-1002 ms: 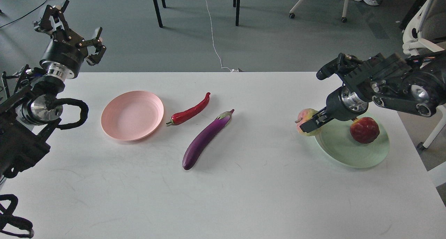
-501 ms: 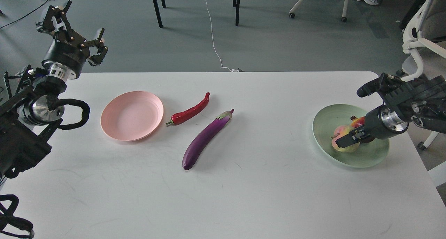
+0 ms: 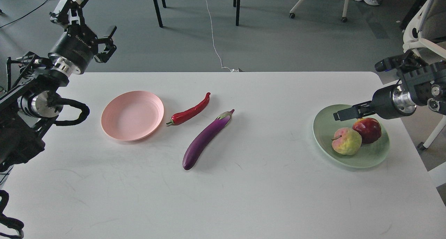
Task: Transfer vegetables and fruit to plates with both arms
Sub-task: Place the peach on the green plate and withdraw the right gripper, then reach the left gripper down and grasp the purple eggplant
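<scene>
The purple eggplant (image 3: 205,139) and the red chili pepper (image 3: 191,110) lie on the white table (image 3: 244,197) near its middle, right of the empty pink plate (image 3: 132,115). The peach-like fruit (image 3: 346,141) and the dark red pomegranate (image 3: 367,129) rest side by side on the mint green plate (image 3: 362,158) at the right. My right gripper (image 3: 343,113) hovers just above the plate's far-left part, empty, apart from both fruits. My left gripper (image 3: 91,23) is open and empty, raised beyond the table's far left corner.
Chair and table legs (image 3: 156,7) and a white cable (image 3: 212,33) are on the floor beyond the table. A white chair (image 3: 423,40) stands at the right, behind my right arm. The table's right edge is close to the green plate.
My right gripper carried the peach-like fruit onto the green plate, let it go beside the pomegranate and lifted away. My left gripper drifted slightly up and right.
</scene>
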Controlling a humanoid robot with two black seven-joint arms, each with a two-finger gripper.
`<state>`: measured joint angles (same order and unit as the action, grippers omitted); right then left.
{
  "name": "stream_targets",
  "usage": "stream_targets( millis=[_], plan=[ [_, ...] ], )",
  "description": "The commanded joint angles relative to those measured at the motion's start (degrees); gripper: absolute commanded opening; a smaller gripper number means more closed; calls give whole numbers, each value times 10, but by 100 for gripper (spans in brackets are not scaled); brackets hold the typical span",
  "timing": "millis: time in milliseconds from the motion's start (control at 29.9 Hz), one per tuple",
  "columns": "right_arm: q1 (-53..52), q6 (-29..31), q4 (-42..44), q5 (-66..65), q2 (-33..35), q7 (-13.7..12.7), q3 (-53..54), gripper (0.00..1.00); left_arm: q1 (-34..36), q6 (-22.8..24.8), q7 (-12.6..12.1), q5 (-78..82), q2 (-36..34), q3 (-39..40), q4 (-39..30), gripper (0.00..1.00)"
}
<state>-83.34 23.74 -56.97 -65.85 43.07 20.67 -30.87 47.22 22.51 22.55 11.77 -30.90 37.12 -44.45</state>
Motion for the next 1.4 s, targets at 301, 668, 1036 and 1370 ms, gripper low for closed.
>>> stream_targets(
  millis=[301,668,1036,1370],
  plan=[
    [144,-6,84,268,45,-2,259,98,5,-29,0,502,-42,-26,-167,98],
    [218,0,104,692,41,-1,331,98,31,-41,-1,958,5,-121,-226,97],
    [333,2,133,768,-7,-3,436,98,25,-152,-53,1078,106,-242,-164,84],
    [364,15,129,763,-4,-3,435,98,10,-155,-55,1077,134,-261,-99,58]
  ],
)
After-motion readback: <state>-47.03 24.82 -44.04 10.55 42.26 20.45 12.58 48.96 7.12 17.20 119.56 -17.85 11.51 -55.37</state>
